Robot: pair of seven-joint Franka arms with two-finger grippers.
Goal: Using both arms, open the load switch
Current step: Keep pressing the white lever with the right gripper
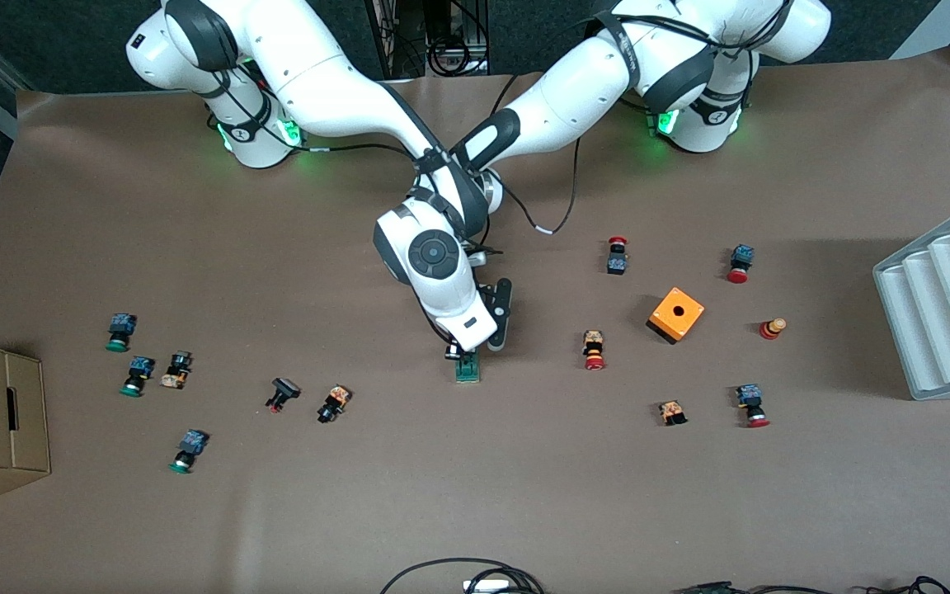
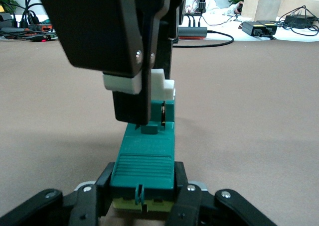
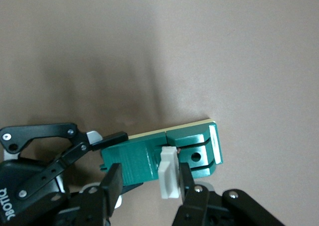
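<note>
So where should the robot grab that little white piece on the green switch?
Across its two flat sides, coming down from above. The white sliding piece sticks up from the load switch, so it can be pinched. The right gripper is poised to pinch it that way, while the left gripper clamps the switch's end.

Both arms [image 1: 442, 272] over load switch [image 1: 467, 369], orange box [image 1: 676, 314] nearby

Partial lettering reading roughly "DILLO", turned sideways, is showing on the left gripper [image 3: 75, 186] beside the load switch [image 3: 164, 156].
</note>
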